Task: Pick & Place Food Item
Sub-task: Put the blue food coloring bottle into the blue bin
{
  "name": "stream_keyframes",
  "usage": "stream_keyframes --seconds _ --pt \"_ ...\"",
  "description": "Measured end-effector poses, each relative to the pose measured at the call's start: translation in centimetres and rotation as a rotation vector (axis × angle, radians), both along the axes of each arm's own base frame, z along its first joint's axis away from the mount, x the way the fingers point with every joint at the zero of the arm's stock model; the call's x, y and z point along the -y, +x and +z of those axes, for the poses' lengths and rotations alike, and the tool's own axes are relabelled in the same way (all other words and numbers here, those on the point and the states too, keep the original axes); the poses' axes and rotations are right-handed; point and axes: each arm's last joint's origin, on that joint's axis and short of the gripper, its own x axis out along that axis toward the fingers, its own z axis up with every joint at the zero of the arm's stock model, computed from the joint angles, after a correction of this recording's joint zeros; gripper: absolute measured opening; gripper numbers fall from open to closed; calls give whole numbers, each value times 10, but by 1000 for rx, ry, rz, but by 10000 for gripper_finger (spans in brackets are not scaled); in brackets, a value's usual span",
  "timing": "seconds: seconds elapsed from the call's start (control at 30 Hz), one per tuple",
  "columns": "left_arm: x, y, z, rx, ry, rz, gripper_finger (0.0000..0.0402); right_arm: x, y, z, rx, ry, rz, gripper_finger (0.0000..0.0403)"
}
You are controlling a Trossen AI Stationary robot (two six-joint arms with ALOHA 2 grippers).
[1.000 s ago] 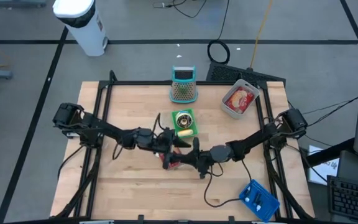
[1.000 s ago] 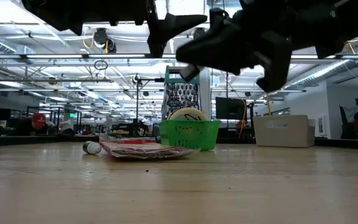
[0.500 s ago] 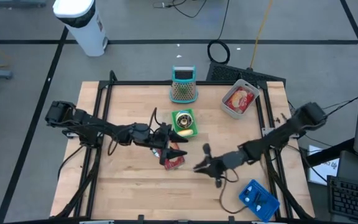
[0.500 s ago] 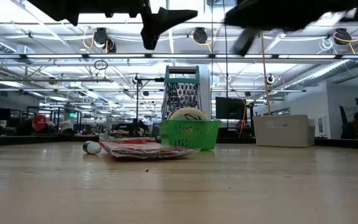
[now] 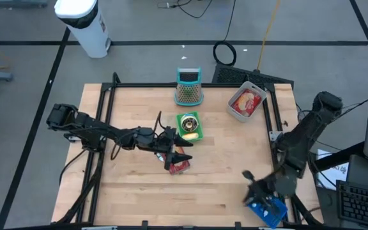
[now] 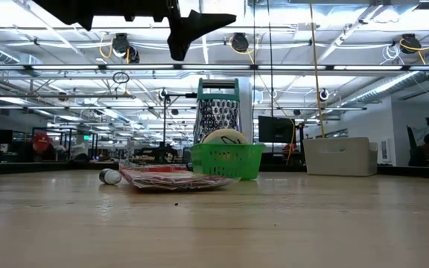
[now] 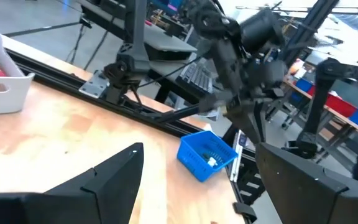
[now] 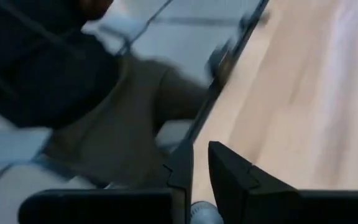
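Our left pincer (image 5: 183, 152) hangs wide over the red packet (image 5: 179, 167) at frame centre; descending off-line could shove it. Right pincer (image 5: 249, 182), nearly shut, lower right.

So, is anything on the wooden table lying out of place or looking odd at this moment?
Nothing looks spilled or damaged. One thing stands out: the flat red food packet lies loose on the wooden table, outside the small green basket and white tray. The open left claw hovers above it.
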Motion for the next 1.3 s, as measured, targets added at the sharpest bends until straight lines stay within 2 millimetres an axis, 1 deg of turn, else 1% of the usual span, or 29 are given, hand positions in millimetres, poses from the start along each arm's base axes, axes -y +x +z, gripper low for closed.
stream_keyframes --seconds 0.1,0.17,0.3,0.4,0.57,0.73,1.07,1.17,1.3 --pt "-1 0 0 0 7 23 312 -12 -22 -18 -128 55 20 28" --pt "-1 0 0 4 26 46 312 -17 -35 -31 -212 83 -1 28" --pt "-3 0 0 6 46 91 312 -17 -57 -57 -331 123 -103 35" --pt "-3 0 0 6 46 107 312 -12 -67 -72 -407 155 -164 40" --pt "-3 0 0 7 48 109 312 -1 -72 -91 -497 184 -250 43" --pt "-3 0 1 11 48 112 312 4 -74 -102 -524 246 -272 46" --pt "-4 0 1 11 49 126 312 9 -75 -104 -422 570 -142 47" --pt "-4 0 0 10 49 126 312 13 -76 -105 -380 606 -112 47" --pt "-4 0 0 9 49 126 312 17 -77 -108 -365 605 -101 47"
